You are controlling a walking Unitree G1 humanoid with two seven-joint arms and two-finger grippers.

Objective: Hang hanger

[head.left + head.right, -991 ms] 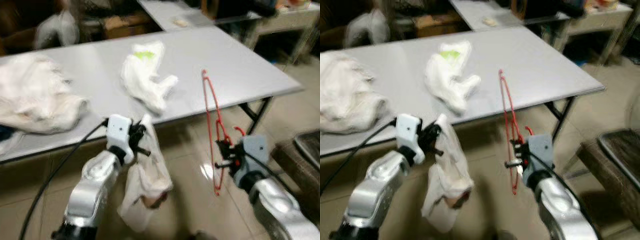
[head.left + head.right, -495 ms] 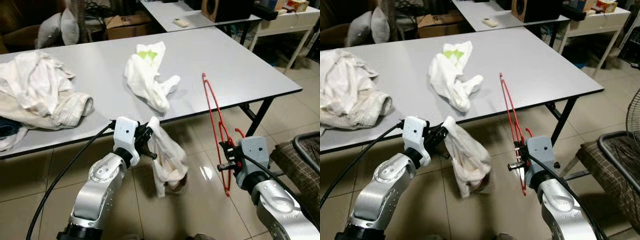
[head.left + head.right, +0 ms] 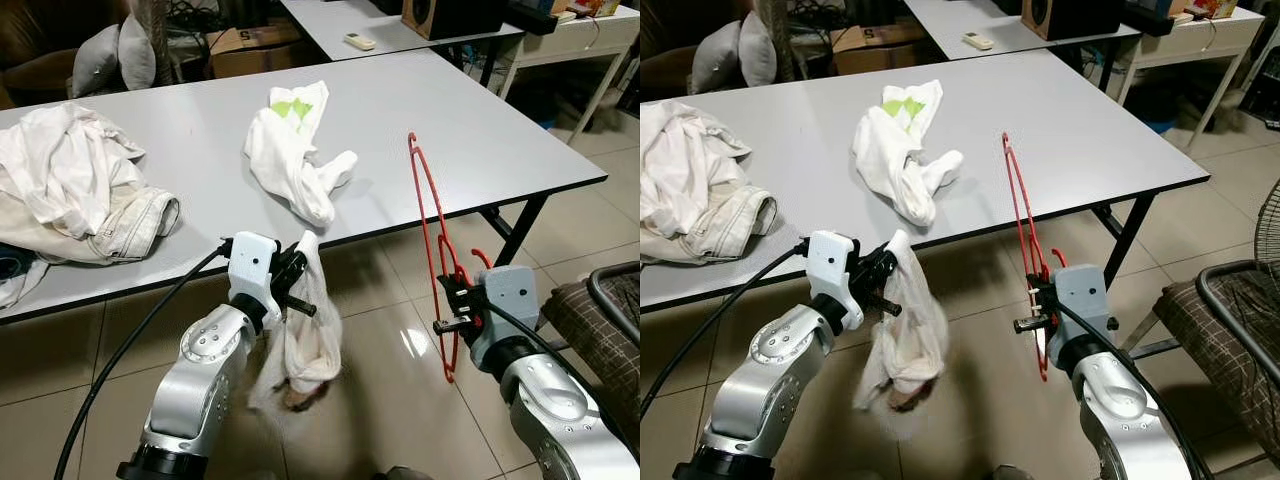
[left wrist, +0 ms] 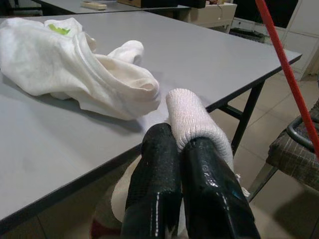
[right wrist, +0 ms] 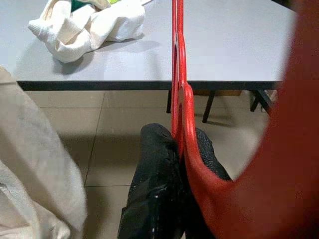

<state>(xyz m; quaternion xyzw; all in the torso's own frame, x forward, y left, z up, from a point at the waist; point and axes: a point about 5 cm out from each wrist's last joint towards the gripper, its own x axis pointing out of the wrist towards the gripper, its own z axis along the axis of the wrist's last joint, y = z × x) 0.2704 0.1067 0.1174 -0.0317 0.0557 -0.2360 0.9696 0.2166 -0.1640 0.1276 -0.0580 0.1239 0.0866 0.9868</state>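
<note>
My right gripper [image 3: 447,310] is shut on a red hanger [image 3: 428,228], held upright in front of the grey table [image 3: 480,130]; in the right wrist view the red hanger [image 5: 178,84] runs up between the black fingers [image 5: 154,164]. My left gripper [image 3: 298,285] is shut on a white garment [image 3: 305,345] that dangles below the table's front edge, its lower part blurred. In the left wrist view the white garment [image 4: 192,119] is pinched between the fingers [image 4: 157,169]. Another white garment [image 3: 295,150] with a green tag lies on the table's middle.
A heap of pale clothes [image 3: 70,190] lies at the table's left. A dark chair [image 3: 610,320] stands on the tiled floor at the right. A second table [image 3: 400,25] with a remote [image 3: 360,41] and boxes is behind.
The garment in my left gripper has swung down and left and now hangs straighter. The hanger stays gripped in my right gripper, shifted only slightly.
</note>
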